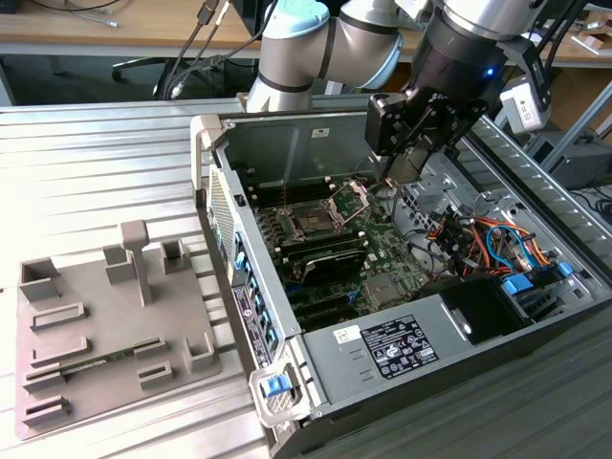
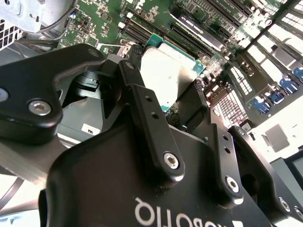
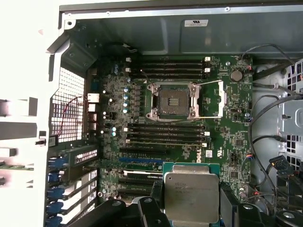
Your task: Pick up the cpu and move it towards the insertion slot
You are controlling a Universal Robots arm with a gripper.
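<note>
1. the gripper (image 1: 413, 158) hangs above the open computer case (image 1: 535, 335) in the exterior view, over the motherboard (image 1: 382, 258), nearer the exterior view's right than the socket.
2. its black fingers (image 3: 156, 196) pinch the cpu (image 3: 191, 196) by two opposite edges; in both wrist views the chip sits between them, silvery top showing, with a green border round the metal.
3. in the second wrist view the cpu (image 2: 165, 75) is held clear of the board, with the gripper (image 2: 165, 101) body in the foreground.
4. the insertion slot (image 3: 173, 100) lies open on the board, its dark square centre bare, the silver frame around it and the hinged bracket (image 3: 210, 99) swung out to one side with the wire lever along it.
5. in the first wrist view the cpu is apart from the insertion slot, with rows of long black memory slots (image 3: 165, 132) between the two.
6. in the exterior view the insertion slot (image 1: 314, 222) sits near the middle of the case, and a grey parts tray (image 1: 105, 320) rests on the table at the exterior view's left.
</note>
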